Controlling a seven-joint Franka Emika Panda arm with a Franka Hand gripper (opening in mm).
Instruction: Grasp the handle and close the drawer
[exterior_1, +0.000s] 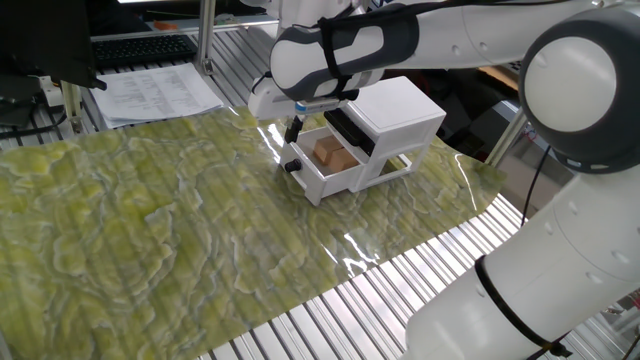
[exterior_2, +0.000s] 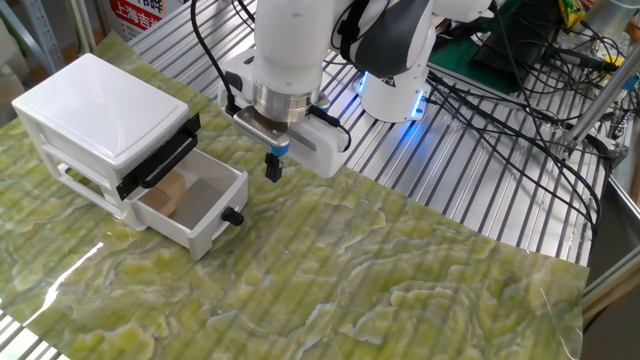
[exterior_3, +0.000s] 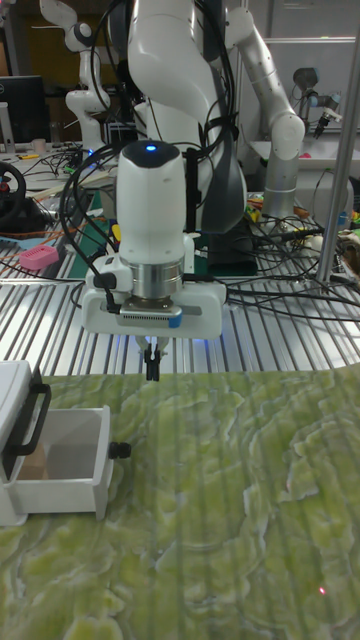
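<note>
Block (exterior_2: 170, 190) inside open drawer (exterior_2: 200, 215); handle (exterior_2: 233, 216) unobstructed.

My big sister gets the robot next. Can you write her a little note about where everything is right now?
Tool: fingers look pressed together, holding nothing. It hangs in the air above the green mat, up and to the side of the handle, not touching it.
Drawer: the lower one of the white cabinet, pulled out and open, with a brown block inside.
Done: nothing of the job shows as done; the handle is not grasped.
Left: open the tool, bring it down to the small black handle, grip it, and push the drawer shut.
</note>
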